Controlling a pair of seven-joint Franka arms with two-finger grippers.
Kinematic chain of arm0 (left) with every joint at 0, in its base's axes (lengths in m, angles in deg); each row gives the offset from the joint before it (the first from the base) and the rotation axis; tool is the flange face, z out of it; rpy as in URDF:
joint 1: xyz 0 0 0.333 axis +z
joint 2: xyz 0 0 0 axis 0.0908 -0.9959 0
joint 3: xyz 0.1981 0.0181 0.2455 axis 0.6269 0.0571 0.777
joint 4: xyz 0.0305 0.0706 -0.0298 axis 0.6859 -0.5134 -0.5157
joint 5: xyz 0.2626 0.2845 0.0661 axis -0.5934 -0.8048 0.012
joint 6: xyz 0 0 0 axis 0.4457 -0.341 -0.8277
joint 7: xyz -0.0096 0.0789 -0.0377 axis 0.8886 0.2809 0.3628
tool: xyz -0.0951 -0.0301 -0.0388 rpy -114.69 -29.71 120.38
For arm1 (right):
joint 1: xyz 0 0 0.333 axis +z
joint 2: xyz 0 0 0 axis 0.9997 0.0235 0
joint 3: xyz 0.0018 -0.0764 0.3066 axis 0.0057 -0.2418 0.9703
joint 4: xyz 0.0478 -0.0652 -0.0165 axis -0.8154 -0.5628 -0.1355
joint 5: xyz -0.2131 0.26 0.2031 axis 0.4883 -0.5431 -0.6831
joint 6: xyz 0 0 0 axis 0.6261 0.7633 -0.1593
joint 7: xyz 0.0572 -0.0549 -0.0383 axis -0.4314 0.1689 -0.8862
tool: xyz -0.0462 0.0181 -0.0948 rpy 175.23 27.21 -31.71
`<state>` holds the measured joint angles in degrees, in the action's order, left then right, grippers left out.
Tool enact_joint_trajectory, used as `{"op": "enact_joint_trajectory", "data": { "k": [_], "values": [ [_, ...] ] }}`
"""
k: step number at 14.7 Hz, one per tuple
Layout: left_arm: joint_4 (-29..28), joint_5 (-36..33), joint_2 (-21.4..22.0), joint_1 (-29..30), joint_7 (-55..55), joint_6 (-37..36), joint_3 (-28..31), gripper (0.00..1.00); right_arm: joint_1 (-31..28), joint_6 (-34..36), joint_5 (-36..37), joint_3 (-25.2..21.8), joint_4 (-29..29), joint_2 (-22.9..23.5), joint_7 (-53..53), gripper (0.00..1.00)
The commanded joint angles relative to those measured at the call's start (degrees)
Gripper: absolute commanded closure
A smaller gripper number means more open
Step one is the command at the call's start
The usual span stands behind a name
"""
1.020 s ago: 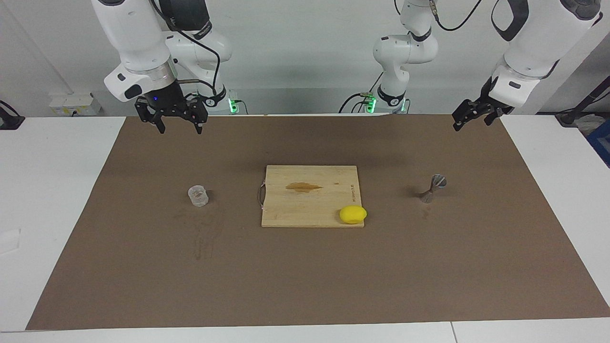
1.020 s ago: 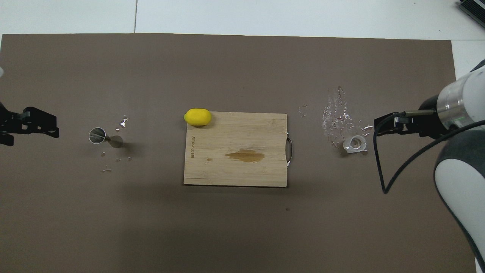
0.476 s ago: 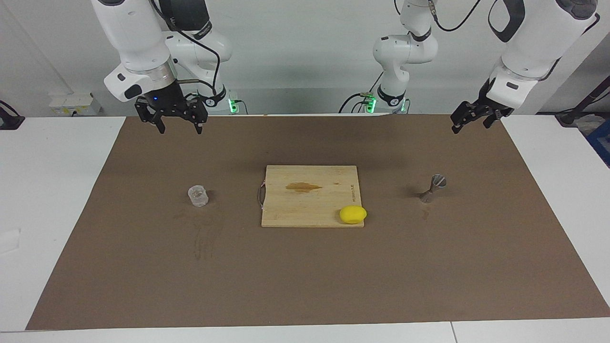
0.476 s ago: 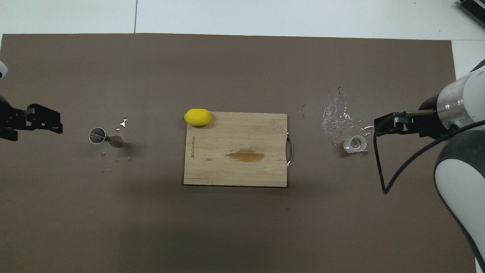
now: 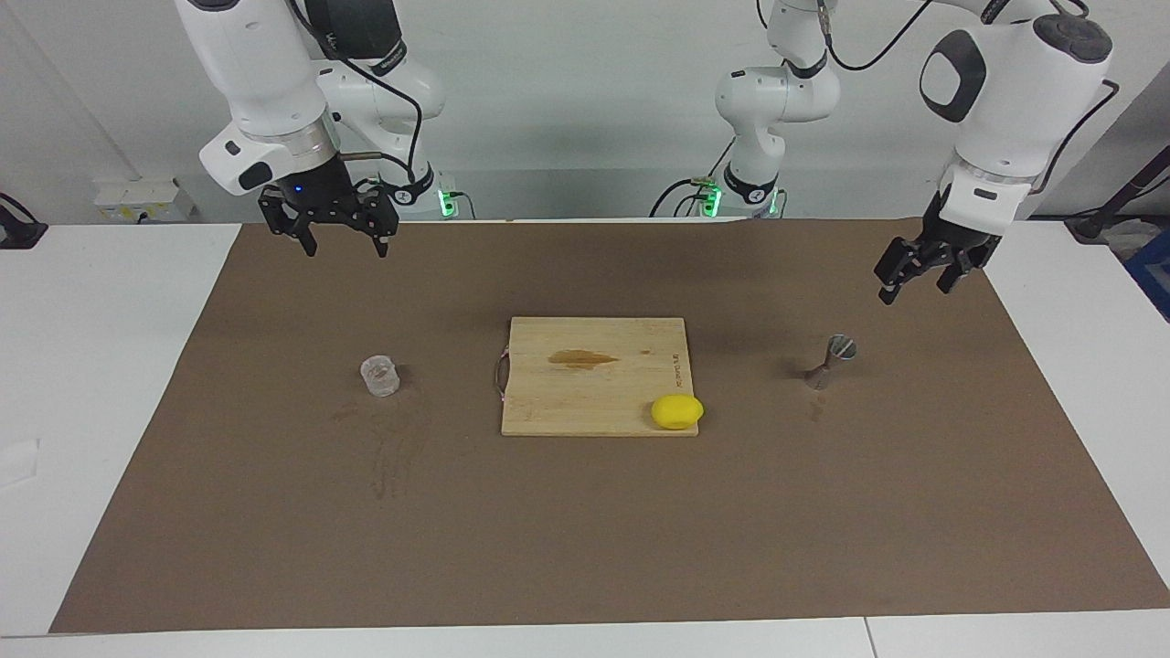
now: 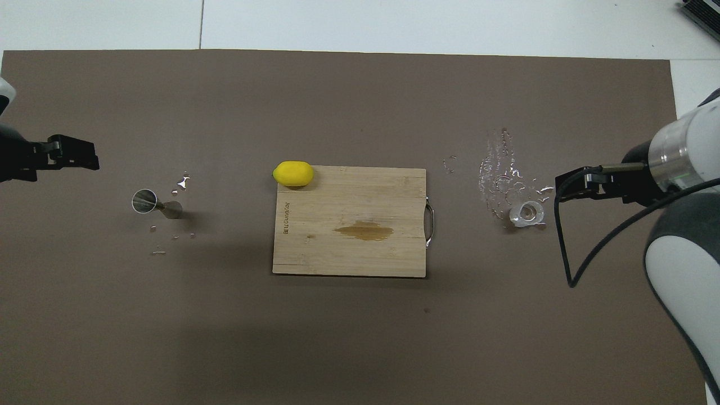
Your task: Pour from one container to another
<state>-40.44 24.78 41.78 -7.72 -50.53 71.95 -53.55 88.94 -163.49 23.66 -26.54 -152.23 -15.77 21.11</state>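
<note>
Since the earlier frames only the left gripper [image 5: 919, 278] has moved: it has come down and forward from the mat's edge at the robots' end and now hangs in the air over the mat [image 5: 585, 512] close to the jigger [image 5: 830, 361], at the left arm's end of the table, touching nothing. Its jaws stand apart and hold nothing. Right gripper [image 5: 345, 239] has not shifted; it hangs over the mat's edge nearest the robots at the right arm's end, jaws spread wide and empty, and that arm waits. Jigger stands upright on the mat, apart from both grippers, with small droplets [image 6: 171, 236] scattered around its foot. Glass [image 5: 379, 376] stands upright on the mat toward the right arm's end, untouched, with a wet patch [image 6: 500, 169] spread on the mat beside it and farther from the robots. Whether the glass holds liquid cannot be told. Between the two containers lies the board [image 5: 594, 393], handle toward the glass, with a brown stain [image 5: 582, 358] on its surface. Lemon [image 5: 677, 411] rests on the board's corner farthest from the robots, on the jigger's side.
</note>
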Motion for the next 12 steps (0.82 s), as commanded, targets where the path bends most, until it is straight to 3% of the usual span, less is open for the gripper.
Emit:
{"op": "enact_joint_trajectory", "data": {
  "k": [1, 8, 12],
  "values": [
    [-4.7, -0.3, 2.5, 0.3, 0.2, 5.2, -0.3, 0.0, -1.2, 0.1, -1.7, 0.5, -1.0, -1.1, -1.6, 0.0],
    [-7.2, -0.3, 3.2, -0.1, 0.0, 6.3, -0.2, 0.0, -1.2, 0.1, -1.7, 0.5, -1.0, -1.1, -1.6, 0.0],
    [-6.5, -0.4, 3.2, -2.4, 0.2, 3.0, -1.1, 0.0, -1.2, 0.1, -1.7, 0.5, -1.0, -1.1, -1.6, 0.0]
  ]
}}
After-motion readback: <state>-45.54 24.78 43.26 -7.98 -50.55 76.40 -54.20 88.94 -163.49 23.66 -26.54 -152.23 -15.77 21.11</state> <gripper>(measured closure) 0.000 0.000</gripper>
